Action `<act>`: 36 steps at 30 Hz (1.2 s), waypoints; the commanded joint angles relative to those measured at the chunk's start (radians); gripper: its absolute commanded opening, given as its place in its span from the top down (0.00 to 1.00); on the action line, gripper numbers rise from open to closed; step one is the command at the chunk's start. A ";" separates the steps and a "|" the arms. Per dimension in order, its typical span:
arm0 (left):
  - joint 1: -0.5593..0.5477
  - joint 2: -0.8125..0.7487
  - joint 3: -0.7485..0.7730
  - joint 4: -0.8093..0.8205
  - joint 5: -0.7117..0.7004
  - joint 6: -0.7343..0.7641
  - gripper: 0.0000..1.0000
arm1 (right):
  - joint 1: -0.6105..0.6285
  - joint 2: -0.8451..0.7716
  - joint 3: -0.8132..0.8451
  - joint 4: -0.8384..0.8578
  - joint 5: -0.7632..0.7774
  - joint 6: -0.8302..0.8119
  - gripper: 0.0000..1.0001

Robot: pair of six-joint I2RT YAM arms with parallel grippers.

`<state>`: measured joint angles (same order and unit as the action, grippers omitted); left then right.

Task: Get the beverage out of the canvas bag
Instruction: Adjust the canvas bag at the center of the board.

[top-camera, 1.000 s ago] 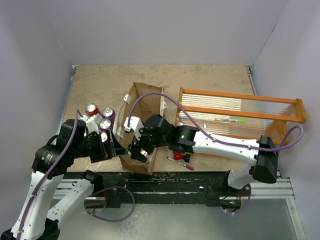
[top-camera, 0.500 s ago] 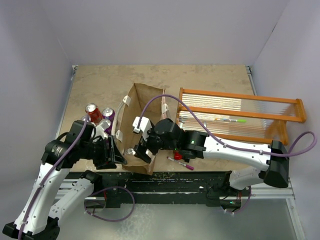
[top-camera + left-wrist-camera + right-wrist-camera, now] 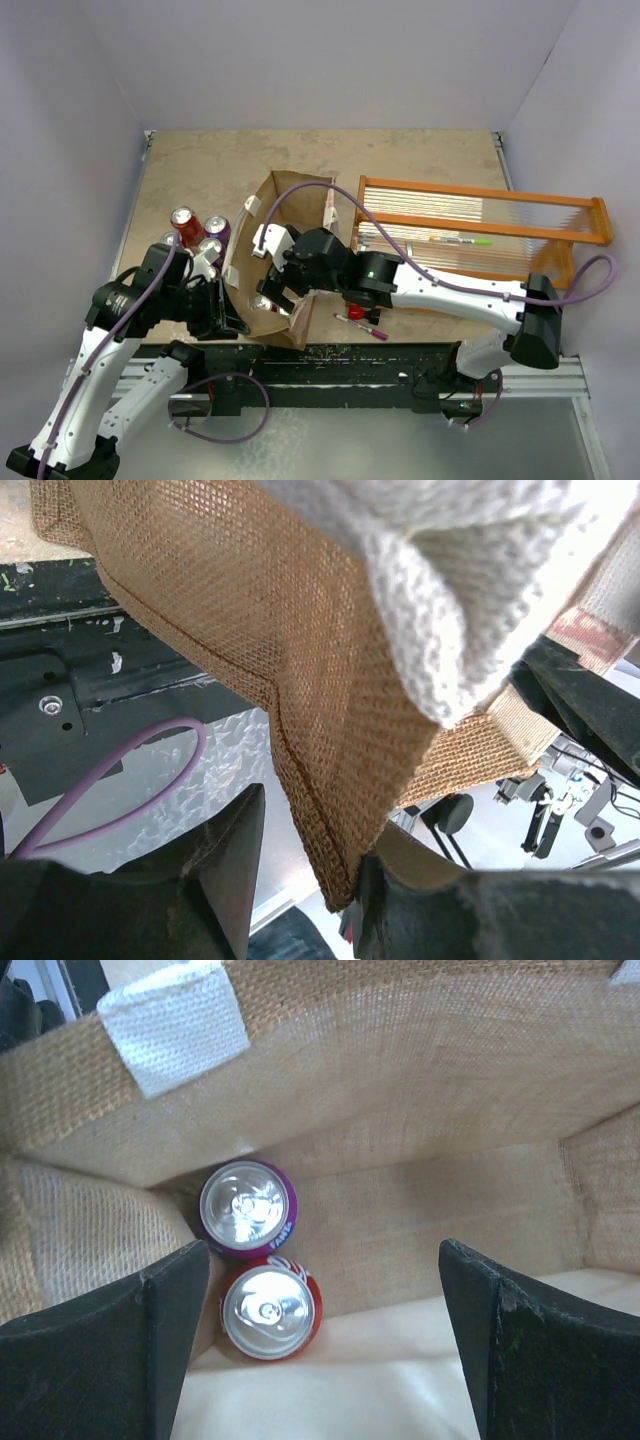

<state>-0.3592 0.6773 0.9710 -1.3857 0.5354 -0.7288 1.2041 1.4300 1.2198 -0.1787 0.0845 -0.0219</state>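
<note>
We see the canvas bag (image 3: 295, 205) standing open on the desk (image 3: 200, 160), between a cluster of cans (image 3: 215, 230) and the orange rack (image 3: 480, 225). A purple can (image 3: 247, 1208) and a red can (image 3: 268, 1310) stand upright and touching at its bottom. The right end effector (image 3: 325, 1300) hangs spread wide over the bag's mouth, holding nothing. The left end effector (image 3: 305, 880) straddles the bag's near rim, and we cannot tell whether it pinches the fabric.

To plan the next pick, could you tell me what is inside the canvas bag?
A purple can and a red can stand together in one corner. The right gripper's jaws cover parts of the canvas bag.
</note>
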 commanded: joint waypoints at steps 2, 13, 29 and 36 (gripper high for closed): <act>0.006 0.007 0.023 -0.051 -0.034 0.037 0.65 | -0.007 0.096 0.096 -0.014 -0.063 -0.003 0.04; 0.006 0.075 0.132 0.041 0.008 0.077 0.88 | -0.006 0.236 0.129 -0.012 -0.256 -0.028 0.04; 0.006 0.156 0.156 0.207 0.086 0.128 1.00 | -0.007 0.357 0.173 -0.092 -0.291 -0.010 0.02; 0.005 0.162 0.142 0.227 0.082 0.142 1.00 | -0.008 0.368 0.166 -0.121 -0.133 0.040 0.03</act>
<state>-0.3538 0.8272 1.0760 -1.3434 0.5644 -0.6281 1.1645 1.7367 1.3819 -0.2138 -0.1318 -0.0429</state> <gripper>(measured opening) 0.129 0.976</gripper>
